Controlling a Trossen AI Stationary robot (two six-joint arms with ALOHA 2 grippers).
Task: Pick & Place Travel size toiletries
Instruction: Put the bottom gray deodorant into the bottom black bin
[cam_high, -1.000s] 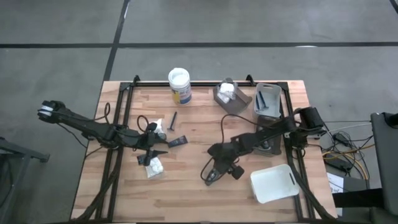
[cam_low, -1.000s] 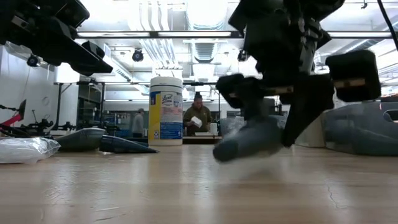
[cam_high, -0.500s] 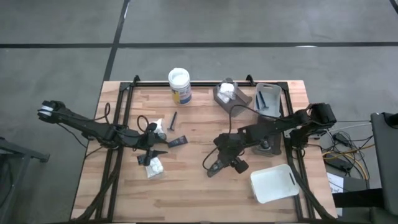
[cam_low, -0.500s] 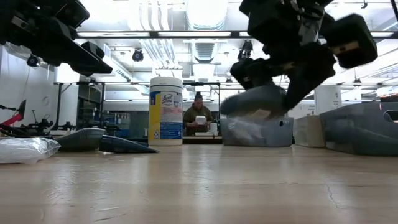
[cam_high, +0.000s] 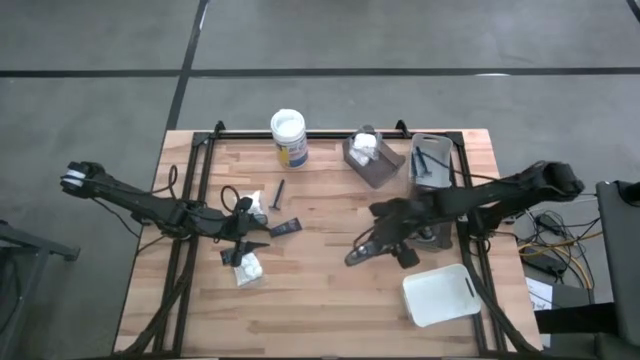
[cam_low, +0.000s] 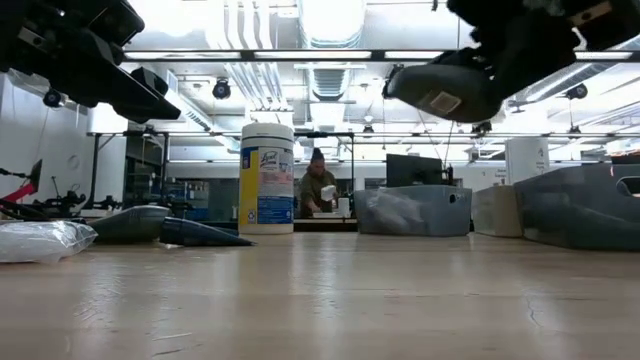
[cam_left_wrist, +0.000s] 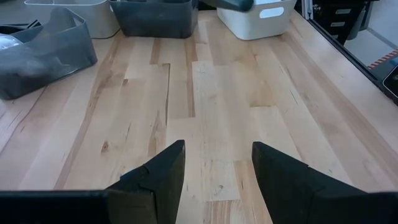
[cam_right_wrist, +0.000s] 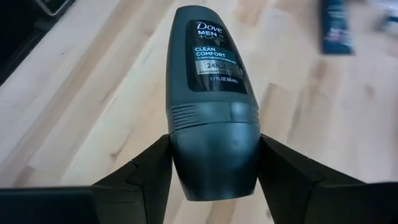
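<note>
The right end effector (cam_high: 362, 254), clenched on a dark grey deodorant bottle (cam_right_wrist: 214, 93), now hangs right of centre in the high view, having swung rightward and upward from the middle of the wooden surface (cam_high: 320, 300) over the past second. In the low view the bottle (cam_low: 440, 88) has climbed from just above the boards to the upper right of the frame, well clear of them. The right wrist view shows it held by its capped end between the two fingers (cam_right_wrist: 149, 168), label facing the camera.

The lift appears complete and the carry under way. The arm's course points toward the right side of the frame, where a white tray (cam_high: 437, 294) sits at lower right and two grey trays (cam_high: 375, 160) stand at upper right; which one is meant cannot be told.

The left end effector (cam_high: 245, 235) waits at centre left in the high view, its fingers (cam_left_wrist: 155, 180) parted and empty, as a second ago. Around it lie the toiletries not yet moved: white packets (cam_high: 250, 268), a dark stick (cam_high: 279, 190) and a blue-black tube (cam_high: 285, 228). A white-lidded jar (cam_high: 288, 136) stands at the upper edge of the surface.
</note>
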